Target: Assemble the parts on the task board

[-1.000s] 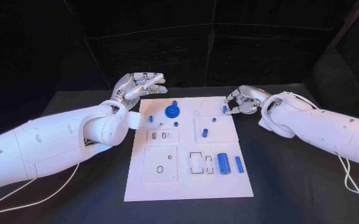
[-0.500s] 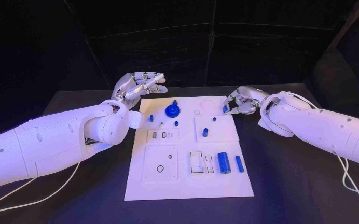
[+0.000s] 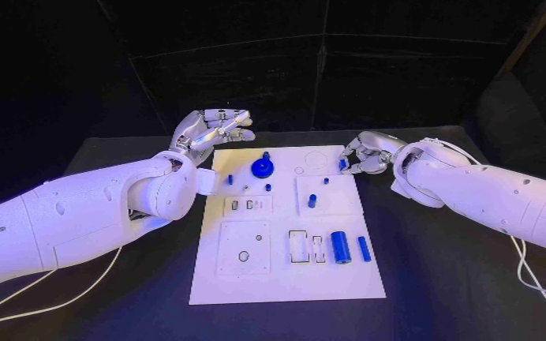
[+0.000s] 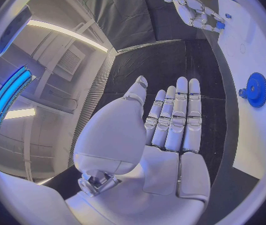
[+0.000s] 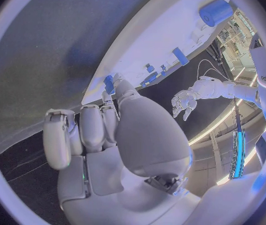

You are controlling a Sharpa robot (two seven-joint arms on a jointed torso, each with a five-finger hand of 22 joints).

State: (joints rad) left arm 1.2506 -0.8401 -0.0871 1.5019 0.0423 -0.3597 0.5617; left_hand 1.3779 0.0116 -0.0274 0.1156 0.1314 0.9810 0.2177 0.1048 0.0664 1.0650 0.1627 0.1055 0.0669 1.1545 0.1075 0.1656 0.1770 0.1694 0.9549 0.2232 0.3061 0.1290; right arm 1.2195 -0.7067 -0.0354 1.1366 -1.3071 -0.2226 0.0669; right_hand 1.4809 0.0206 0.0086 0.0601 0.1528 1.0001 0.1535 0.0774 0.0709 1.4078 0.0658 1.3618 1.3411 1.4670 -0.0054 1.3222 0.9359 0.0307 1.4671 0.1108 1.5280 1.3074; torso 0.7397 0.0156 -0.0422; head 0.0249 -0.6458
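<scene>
Here the right silver many-fingered hand (image 3: 366, 156) sits at the far right edge of the white rectangular task board (image 3: 287, 278), fingers curled in, pinching a small blue peg (image 3: 342, 165) between thumb and a fingertip just above the board's rim; the right wrist view shows the peg (image 5: 110, 83) at the fingertips. The left silver hand (image 3: 211, 132) is raised off the table beyond the board's far left corner, palm facing sideways, holding nothing, fingers extended side by side with the thumb apart (image 4: 170, 130). On the board, a blue gear-shaped wheel (image 3: 263, 169) stands near the far edge, and a blue cylinder (image 3: 339, 247) and a slimmer blue pin (image 3: 364, 249) lie side by side near the right edge.
</scene>
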